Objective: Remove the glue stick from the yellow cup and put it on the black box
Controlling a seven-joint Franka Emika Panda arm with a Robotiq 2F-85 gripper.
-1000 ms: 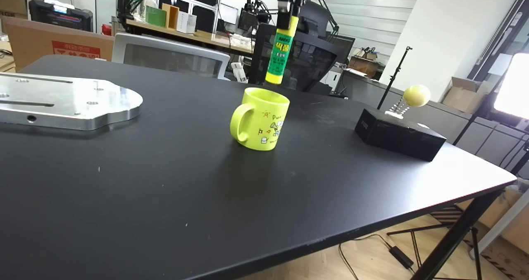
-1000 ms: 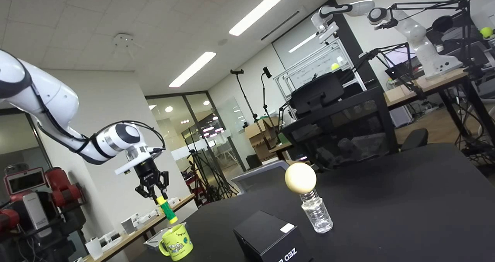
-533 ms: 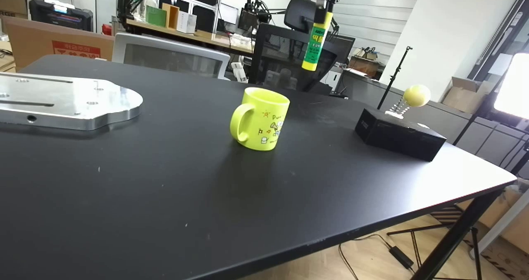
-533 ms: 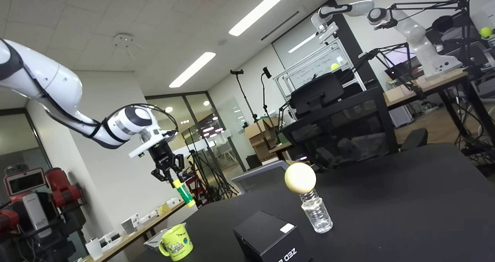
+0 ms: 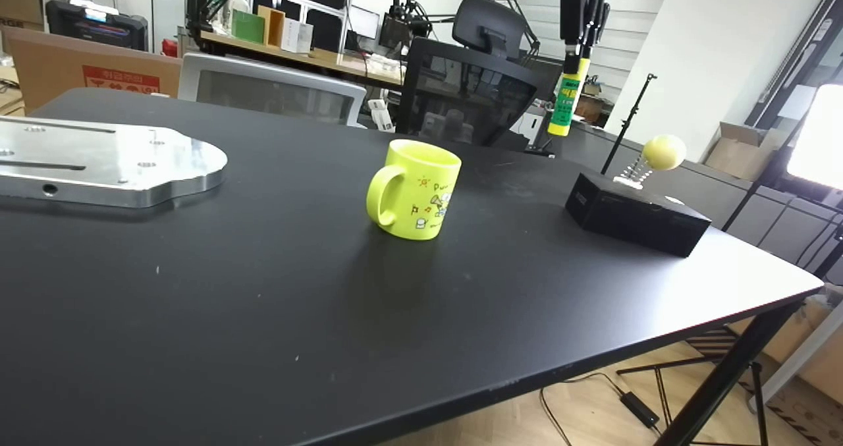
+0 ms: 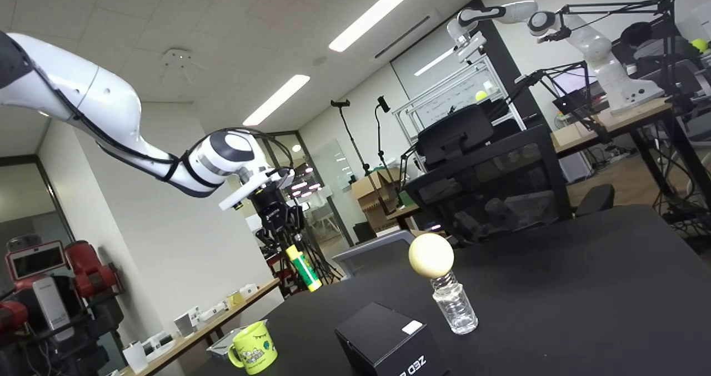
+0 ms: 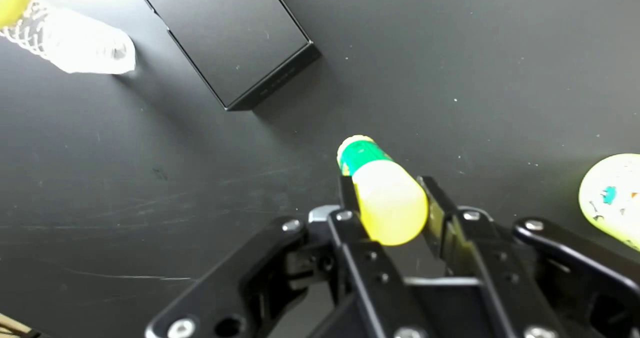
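We see the arm (image 6: 116,104) swung further across the table (image 5: 263,314), toward the black box (image 5: 635,215). The gripper (image 7: 389,198) is squeezed tight, its jaws only as far apart as what they pinch. The yellow cup (image 5: 415,192) has stayed put, left well behind, so we judge the removal done and the carry under way. What we hold is the glue stick (image 5: 568,100), in the air between cup and box, not yet over the box. Its long axis runs roughly upright with some lean, pinched end up, free end down.
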